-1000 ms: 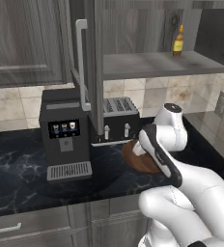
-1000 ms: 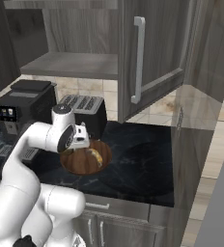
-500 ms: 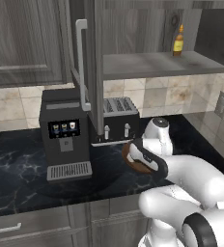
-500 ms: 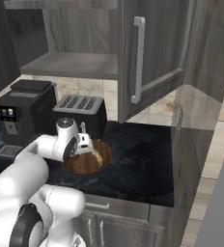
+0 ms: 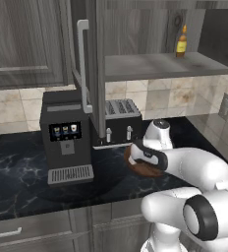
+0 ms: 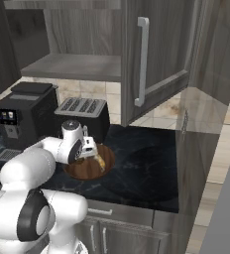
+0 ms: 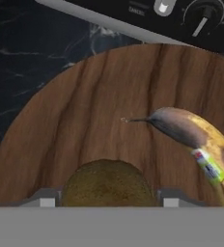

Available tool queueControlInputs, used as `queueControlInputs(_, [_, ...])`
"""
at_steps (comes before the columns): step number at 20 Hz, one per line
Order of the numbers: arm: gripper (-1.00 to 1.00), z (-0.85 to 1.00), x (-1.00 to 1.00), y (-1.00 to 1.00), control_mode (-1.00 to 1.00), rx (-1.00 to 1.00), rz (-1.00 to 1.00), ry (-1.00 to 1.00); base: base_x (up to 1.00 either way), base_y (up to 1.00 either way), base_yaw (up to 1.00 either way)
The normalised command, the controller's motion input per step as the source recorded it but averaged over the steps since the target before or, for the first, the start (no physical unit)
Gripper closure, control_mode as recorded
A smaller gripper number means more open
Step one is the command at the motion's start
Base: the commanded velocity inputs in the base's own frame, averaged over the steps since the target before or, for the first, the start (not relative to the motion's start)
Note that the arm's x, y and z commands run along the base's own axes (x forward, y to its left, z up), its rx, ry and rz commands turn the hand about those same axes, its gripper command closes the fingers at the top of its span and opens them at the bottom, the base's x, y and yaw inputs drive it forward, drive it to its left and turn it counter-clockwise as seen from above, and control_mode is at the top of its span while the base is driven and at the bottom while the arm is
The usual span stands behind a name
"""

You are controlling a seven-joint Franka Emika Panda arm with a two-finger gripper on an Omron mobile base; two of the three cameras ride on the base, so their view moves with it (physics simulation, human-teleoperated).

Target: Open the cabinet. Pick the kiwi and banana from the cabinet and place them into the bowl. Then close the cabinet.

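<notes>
kiwi (image 7: 107, 183) and banana (image 7: 197, 137) in bowl (image 7: 85, 106)

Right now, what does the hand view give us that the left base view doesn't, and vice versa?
Hand view alone: the kiwi between the fingers and the banana beside it, both over the bowl. Left base view alone: the open cabinet with an amber bottle on its shelf, and the coffee machine. Both: the bowl and the toaster.

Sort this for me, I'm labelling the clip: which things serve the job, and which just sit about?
Job:
brown fuzzy kiwi
spotted yellow banana
reddish-brown wooden bowl
dark grey wall cabinet, doors open
gripper

Lying about:
black toaster
black coffee machine
amber bottle
</notes>
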Motion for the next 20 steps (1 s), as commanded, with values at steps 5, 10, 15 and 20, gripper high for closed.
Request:
queueControlInputs(5, [-1.0,0.13,0.0,-0.02,-1.0,0.0,0.0,0.0,0.0,0.0,0.0])
queueControlInputs(10, [-1.0,0.39,-0.08,0.0,-1.0,0.0,0.0,-0.01,0.0,0.0,0.0])
queueControlInputs(15, [-1.0,0.98,-0.66,0.0,-1.0,0.0,0.0,-0.14,0.0,0.0,0.0])
queueControlInputs(20, [-1.0,0.94,-0.89,0.03,-1.0,0.03,0.0,-0.21,0.0,0.0,0.0])
